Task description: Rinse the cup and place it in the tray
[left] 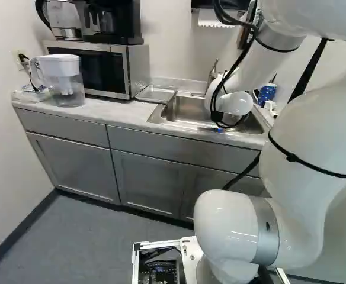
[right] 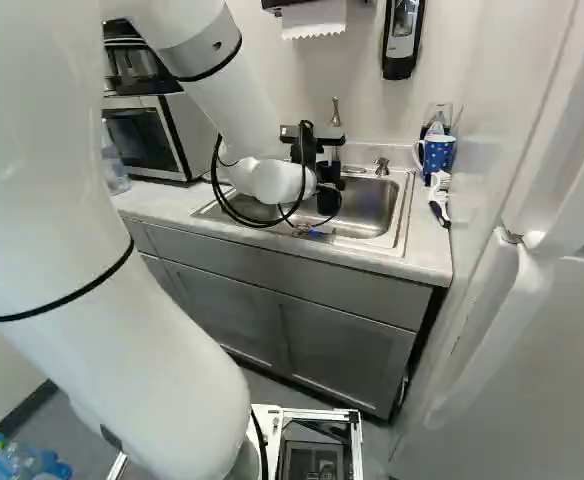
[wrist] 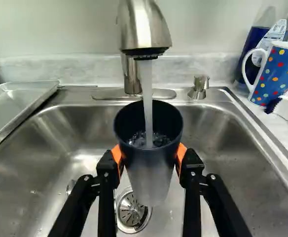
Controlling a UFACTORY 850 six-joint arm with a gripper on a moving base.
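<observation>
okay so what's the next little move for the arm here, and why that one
I'd probably hold the cup still to keep filling it: the jaws grip it from both sides, the faucet's stream lands inside it, and bubbly water has gathered there.

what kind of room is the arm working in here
Most likely a small kitchen or break room: a steel sink with its faucet running, a microwave on the counter, and a water filter pitcher beside it.
</observation>
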